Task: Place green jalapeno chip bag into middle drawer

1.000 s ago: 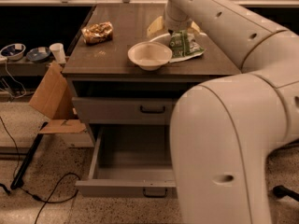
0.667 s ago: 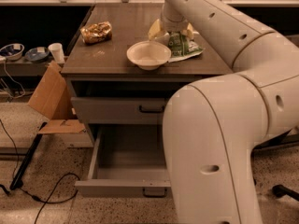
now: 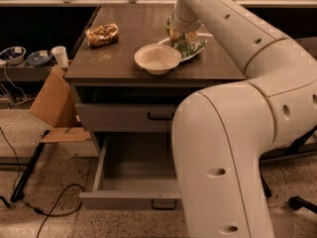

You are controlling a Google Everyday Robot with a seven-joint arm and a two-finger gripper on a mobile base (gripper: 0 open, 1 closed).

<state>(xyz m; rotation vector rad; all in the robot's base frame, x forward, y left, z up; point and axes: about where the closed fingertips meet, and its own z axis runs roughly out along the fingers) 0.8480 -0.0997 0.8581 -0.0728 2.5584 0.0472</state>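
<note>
The pincer (image 3: 182,35) is down on the green jalapeno chip bag (image 3: 192,47) near the right edge of the tabletop (image 3: 124,66), about midway between the far and near edges; it is partly open and closing on the bag. The crumpled bag is bunched up, its long axis slanting from the far edge towards the near right corner, and the pale rim shows on the right side. Just beside it, nearer the front edge, sits the white bowl (image 3: 157,58), close to touching the bag. The brown-gold snack bag (image 3: 102,34) lies well apart by the left edge. Under the tabletop the upper drawer front (image 3: 124,117) is closed, and the middle drawer (image 3: 129,200) below it stands pulled out. The thick arm link (image 3: 223,152) in the foreground covers the drawer's right part. A cardboard sheet (image 3: 53,102) leans at the cabinet's left. Compared with a second ago, the bowl lies where it did, the bag has shifted left and bunched up, and the arm link hides slightly more of the drawer
</note>
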